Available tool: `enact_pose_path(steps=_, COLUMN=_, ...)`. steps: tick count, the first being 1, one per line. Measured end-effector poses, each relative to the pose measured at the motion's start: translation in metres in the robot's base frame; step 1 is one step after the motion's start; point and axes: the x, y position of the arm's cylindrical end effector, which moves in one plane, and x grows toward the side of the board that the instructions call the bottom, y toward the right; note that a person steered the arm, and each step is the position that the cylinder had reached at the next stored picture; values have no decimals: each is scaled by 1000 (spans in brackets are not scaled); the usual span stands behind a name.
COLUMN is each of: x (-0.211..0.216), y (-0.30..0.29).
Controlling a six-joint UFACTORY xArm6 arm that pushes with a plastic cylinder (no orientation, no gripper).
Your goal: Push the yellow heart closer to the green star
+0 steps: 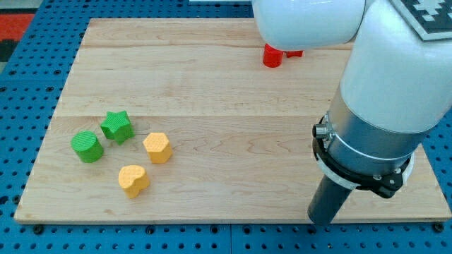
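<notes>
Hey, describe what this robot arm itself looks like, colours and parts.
A bulky glossy white arm narrows into a grey metallic cylinder, ringed by a black clamp collar. Below it hangs a dark rod; my tip is visible at the board's front edge. A black-and-white marker sits top right.

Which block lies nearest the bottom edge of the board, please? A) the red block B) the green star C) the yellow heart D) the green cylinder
C: the yellow heart sits lowest in the view, below the green star, the green cylinder and the other yellow block; the red block is up at the view's top.
</notes>
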Motion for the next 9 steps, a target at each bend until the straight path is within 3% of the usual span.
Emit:
enact_pose_path(steps=2, x=1, y=-1)
enact_pose_path(steps=3, x=1, y=-47)
enact_pose_path(steps=5, x=-18, y=-209)
enact_pose_path(steps=9, x=-62, y=-296)
